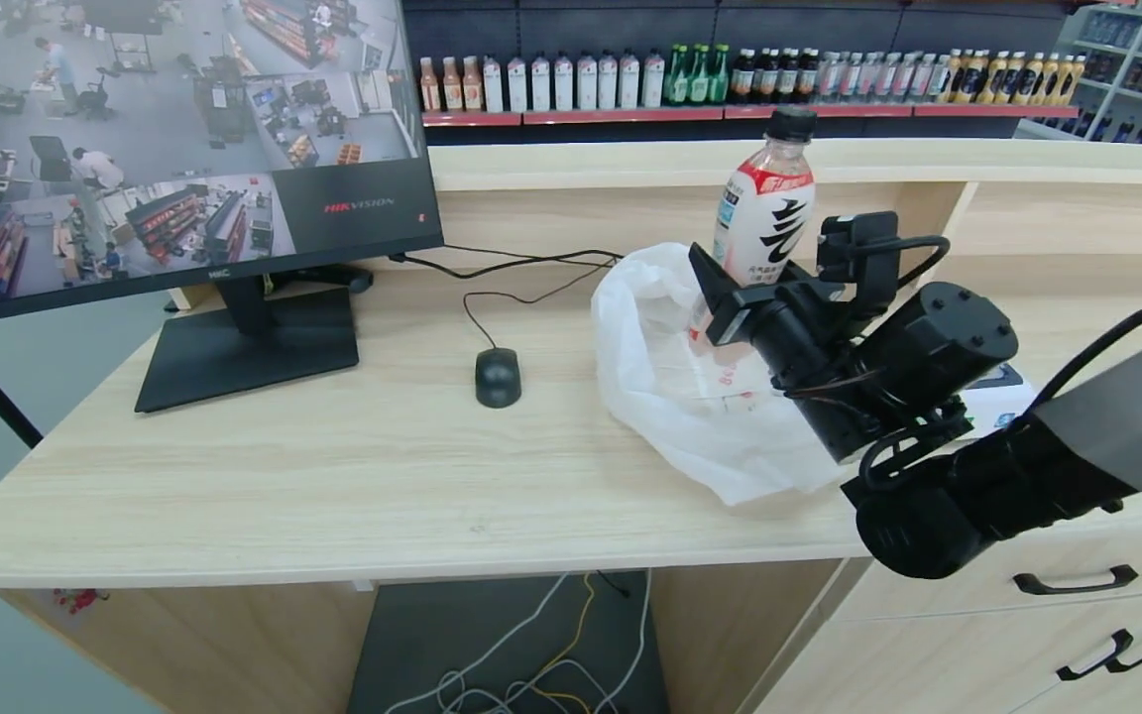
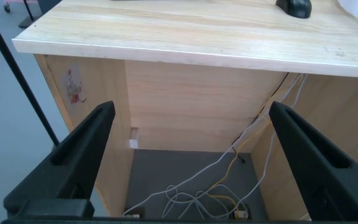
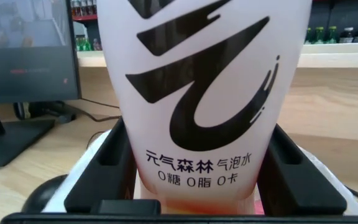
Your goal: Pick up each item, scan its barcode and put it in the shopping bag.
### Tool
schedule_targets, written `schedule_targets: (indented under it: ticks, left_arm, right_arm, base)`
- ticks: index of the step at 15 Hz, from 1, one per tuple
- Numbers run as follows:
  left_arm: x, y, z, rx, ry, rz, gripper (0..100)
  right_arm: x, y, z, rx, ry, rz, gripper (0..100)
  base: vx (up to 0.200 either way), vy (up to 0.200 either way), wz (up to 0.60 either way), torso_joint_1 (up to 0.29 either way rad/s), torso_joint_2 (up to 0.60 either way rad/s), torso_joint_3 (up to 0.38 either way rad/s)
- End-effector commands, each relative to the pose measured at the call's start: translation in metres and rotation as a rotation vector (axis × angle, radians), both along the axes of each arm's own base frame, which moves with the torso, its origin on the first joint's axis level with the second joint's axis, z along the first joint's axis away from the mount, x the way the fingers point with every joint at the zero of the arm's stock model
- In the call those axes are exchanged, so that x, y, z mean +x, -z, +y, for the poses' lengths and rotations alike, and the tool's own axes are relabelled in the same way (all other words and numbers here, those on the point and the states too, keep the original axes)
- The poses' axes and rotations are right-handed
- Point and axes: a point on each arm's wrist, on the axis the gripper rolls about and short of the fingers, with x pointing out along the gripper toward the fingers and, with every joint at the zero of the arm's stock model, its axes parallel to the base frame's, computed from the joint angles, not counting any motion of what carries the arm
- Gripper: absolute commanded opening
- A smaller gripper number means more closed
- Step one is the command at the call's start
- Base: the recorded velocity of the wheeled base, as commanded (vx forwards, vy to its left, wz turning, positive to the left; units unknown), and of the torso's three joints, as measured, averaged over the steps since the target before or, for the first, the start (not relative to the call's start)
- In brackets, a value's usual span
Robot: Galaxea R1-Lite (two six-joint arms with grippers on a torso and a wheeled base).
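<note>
Drink bottle [image 1: 767, 213] – black cap, white wrap label w/ red band at the top – is held upright in the right gripper [image 1: 744, 293], jaws clamped on its lower body from both sides; it stands over the back part of the white plastic shopping bag's opening; the bag sits slumped on the wooden counter [image 1: 333, 466]; whether the btm is already inside the bag mouth can't be told. Step in hand, as I judge it: bagging – bottle is picked and brought to the bag; whether the barcode scan is done can't be told from here. Next move prob. calls for lowering it straight down into the opening, kept upright, then releasing and backing out w/o dragging the thin film along; bag is soft and may fold shut or shift. Left gripper [image 2: 191, 162] hangs low beside the counter's front edge, fingers wide apart and holding nothing, facing the cables [image 2: 210, 190] underneath. Print: label carries one big black brush-stroke character w/ a row of small black characters below it; wording left unread. A white packet [image 1: 1002, 402] w/ blue print lies on the counter behind the right arm – poss. another item; too hidden to say. Further off: computer mouse [image 1: 498, 377], monitor [image 1: 165, 129] showing camera feeds w/ a red logo, and a shop shelf of bottles [image 1: 730, 79] at the back.
</note>
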Motion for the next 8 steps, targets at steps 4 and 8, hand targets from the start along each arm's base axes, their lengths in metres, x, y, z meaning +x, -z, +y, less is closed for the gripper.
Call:
schedule_targets:
  ticks: [4,8]
  left_arm:
    - [0.000,0.000,0.000,0.000,-0.001,0.000,100]
    - [0.000,0.000,0.000,0.000,-0.001,0.000,100]
  right_arm:
    - [0.029,0.032,0.001,-0.022,0.029,0.045,0]
    - [0.037,0.045,-0.002,-0.032,0.038,0.073,0]
  base:
    - [0.000,0.000,0.00,0.000,0.00,0.000]
    - [0.000,0.000,0.00,0.000,0.00,0.000]
